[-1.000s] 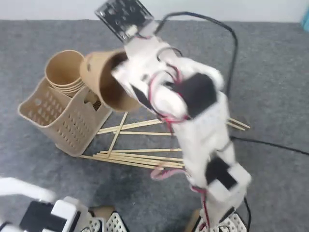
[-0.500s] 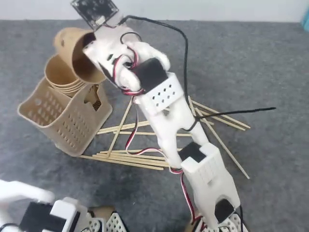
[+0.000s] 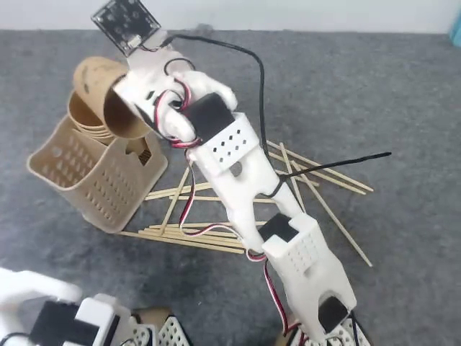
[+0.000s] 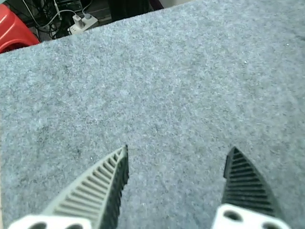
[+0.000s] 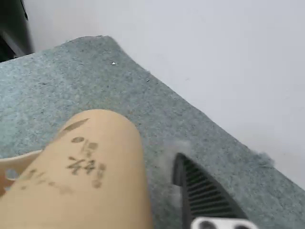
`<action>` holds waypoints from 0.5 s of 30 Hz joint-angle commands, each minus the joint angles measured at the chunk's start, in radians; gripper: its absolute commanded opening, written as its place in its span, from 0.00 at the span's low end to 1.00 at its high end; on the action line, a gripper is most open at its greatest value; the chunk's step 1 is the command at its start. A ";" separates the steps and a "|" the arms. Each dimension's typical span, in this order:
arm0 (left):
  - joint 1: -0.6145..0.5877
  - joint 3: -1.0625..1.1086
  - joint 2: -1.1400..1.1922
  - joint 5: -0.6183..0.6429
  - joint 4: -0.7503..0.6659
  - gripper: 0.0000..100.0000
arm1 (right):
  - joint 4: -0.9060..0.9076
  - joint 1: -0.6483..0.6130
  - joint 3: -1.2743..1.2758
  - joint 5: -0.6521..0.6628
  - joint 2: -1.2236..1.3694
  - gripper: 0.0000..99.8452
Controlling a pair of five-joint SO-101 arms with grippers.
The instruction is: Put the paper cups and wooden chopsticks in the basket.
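Note:
A brown paper cup [image 3: 108, 97] hangs tilted above the stack of paper cups [image 3: 88, 122] in the beige basket [image 3: 86, 176], with my right gripper [image 3: 133, 101] opening on it. In the right wrist view the held cup [image 5: 81, 176] fills the near side beside one black finger [image 5: 202, 195]. Several wooden chopsticks [image 3: 194, 236] lie scattered on the grey carpet beside the basket and under the right arm. My left gripper [image 4: 176, 179] stands open over bare carpet, with nothing between its fingers.
The basket stands at the left of the carpet. A white wall [image 5: 214, 52] runs along the carpet's far edge. The left arm's white base [image 3: 50, 310] sits at the front left. A black cable [image 3: 317, 162] trails across the chopsticks at the right.
The right arm has swung left with the cup, carrying it from beside the basket to above the stacked cups. More chopsticks at the right are now uncovered.

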 commanded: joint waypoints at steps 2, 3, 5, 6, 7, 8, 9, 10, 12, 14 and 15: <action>0.020 0.013 -0.035 0.002 -0.021 0.31 | -0.018 -0.005 -0.060 -0.034 -0.039 0.18; 0.021 0.016 -0.035 0.002 -0.021 0.31 | -0.022 -0.005 -0.058 -0.037 -0.051 0.18; 0.021 0.021 -0.035 0.002 -0.021 0.31 | -0.024 -0.005 -0.058 -0.038 -0.076 0.18; 0.021 0.021 -0.035 0.002 -0.021 0.31 | -0.025 -0.005 -0.058 -0.038 -0.090 0.18; 0.021 0.021 -0.035 0.002 -0.021 0.31 | -0.035 -0.007 -0.058 -0.038 -0.104 0.18; 0.021 0.021 -0.034 0.002 -0.021 0.31 | -0.047 -0.007 -0.058 -0.040 -0.117 0.18; 0.023 0.021 -0.034 0.002 -0.021 0.31 | -0.059 -0.007 -0.058 -0.040 -0.130 0.18; 0.023 0.021 -0.032 0.002 -0.021 0.31 | -0.074 -0.007 -0.058 -0.040 -0.142 0.18; 0.023 0.021 -0.032 0.002 -0.021 0.31 | -0.099 -0.002 -0.055 -0.074 -0.157 0.18; 0.023 0.021 -0.031 0.002 -0.021 0.31 | -0.110 -0.001 -0.051 -0.095 -0.162 0.18; 0.023 0.021 -0.031 0.002 -0.021 0.31 | -0.108 -0.002 -0.051 -0.097 -0.157 0.18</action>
